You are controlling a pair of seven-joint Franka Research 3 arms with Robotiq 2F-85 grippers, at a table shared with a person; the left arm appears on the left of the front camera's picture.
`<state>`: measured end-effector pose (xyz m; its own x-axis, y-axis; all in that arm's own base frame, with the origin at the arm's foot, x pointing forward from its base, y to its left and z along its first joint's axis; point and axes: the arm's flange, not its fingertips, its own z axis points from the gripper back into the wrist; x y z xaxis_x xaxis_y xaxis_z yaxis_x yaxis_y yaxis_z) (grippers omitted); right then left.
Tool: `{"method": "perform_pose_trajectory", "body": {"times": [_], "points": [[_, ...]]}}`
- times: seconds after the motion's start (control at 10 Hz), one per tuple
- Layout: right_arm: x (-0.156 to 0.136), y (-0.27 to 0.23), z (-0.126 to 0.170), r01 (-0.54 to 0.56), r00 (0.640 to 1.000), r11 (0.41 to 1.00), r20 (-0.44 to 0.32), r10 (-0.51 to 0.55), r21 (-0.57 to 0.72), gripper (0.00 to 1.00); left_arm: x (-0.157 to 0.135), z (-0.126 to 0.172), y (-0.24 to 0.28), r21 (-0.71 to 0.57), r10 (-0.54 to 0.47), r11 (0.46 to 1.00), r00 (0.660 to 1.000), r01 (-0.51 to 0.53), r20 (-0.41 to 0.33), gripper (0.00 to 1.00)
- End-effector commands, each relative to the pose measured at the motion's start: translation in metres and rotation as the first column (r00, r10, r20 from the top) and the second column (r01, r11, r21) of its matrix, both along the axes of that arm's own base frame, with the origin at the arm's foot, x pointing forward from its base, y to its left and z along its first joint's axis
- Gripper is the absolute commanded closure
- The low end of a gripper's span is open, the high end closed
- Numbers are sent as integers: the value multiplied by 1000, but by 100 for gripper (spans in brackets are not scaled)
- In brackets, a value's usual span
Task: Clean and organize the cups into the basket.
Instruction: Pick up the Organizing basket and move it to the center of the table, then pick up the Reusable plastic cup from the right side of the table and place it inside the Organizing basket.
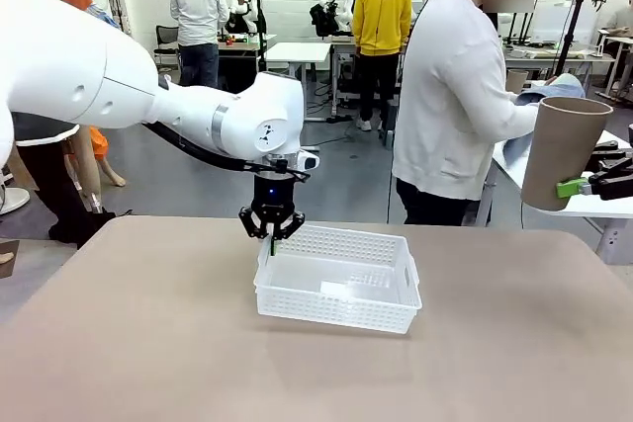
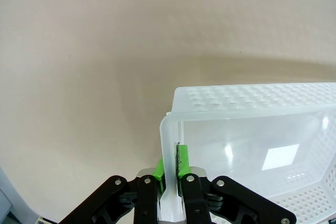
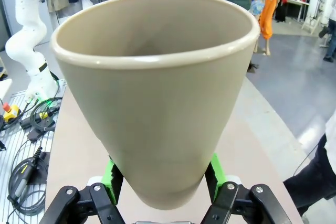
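My left gripper (image 1: 272,232) is clenched on the upper-left rim of the basket (image 1: 331,311) at mid-frame while my right gripper (image 1: 574,188) grasps a tan cup (image 1: 564,150) aloft at the right edge; next, I judge, swing it leftward and lower it inside.

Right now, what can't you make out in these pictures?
Inside bottom of the cup: front and right wrist views, its own wall hides it.
Right gripper: front view, cut off by right edge.
Far end of the basket: left wrist view, cut off by right edge.
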<state>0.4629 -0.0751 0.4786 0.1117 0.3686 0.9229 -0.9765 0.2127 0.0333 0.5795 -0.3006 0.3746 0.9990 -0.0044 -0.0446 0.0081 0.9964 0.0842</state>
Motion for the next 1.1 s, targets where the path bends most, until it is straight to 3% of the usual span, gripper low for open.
{"method": "perform_pose_trajectory", "body": {"times": [0.0, 0.3, 0.4, 0.5, 0.7, 1.0], "points": [[1, 1, 1, -10, 1000, 1000, 3, 10, 6, 81, 2, 13, 14, 7, 40, 999, 999, -40, 16, 97], [1, 1, 1, -10, 1000, 1000, 3, 10, 6, 81, 0, 0, 0, 0, 0, 1000, 1000, 0, 0, 97], [0, 0, 0, 0, 1000, 1000, 0, 0, 0, 22, 0, 0, 0, 0, 0, 1000, 1000, 0, 0, 97], [10, 29, 20, -18, 1000, 996, 5, 19, -86, 22, 0, 0, 0, 0, 0, 1000, 1000, 0, 0, 97], [51, 102, 37, -115, 990, 963, -103, 92, -245, 22, 0, 0, 0, 0, 0, 1000, 1000, 0, 0, 97], [96, 220, 10, -311, 942, 854, -255, 218, -418, 22, 0, 0, 0, 0, 0, 1000, 1000, 0, 0, 97]]}}
